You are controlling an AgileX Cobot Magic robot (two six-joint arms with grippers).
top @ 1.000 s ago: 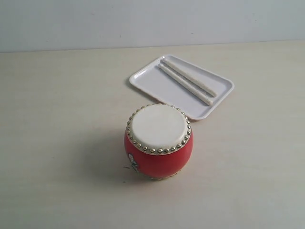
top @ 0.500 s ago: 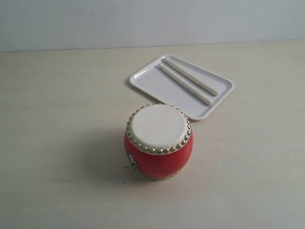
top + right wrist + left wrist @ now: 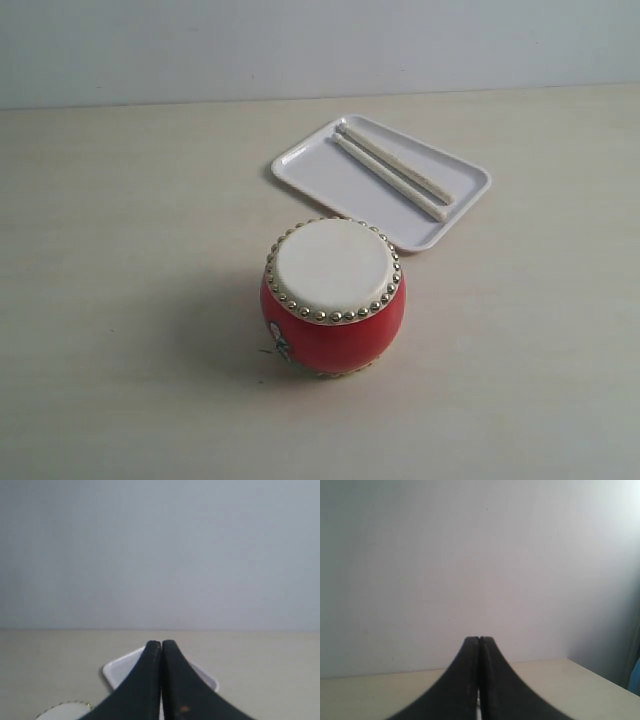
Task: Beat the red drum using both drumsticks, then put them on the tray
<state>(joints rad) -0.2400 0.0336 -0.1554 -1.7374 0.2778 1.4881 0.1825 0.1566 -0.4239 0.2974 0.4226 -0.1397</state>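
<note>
Left hand (image 3: 479, 639) and right hand (image 3: 161, 642) point level, jaws pressed together

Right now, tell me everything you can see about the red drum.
The small barrel-shaped glossy red drum stands upright on the pale table, near the middle of the exterior view. Its flat cream skin top is ringed by gold-coloured studs. A small picture sits low on its side, too small to make out. Nothing rests on the drum. The flat white rectangular tray lies just behind it, seemingly apart.
</note>
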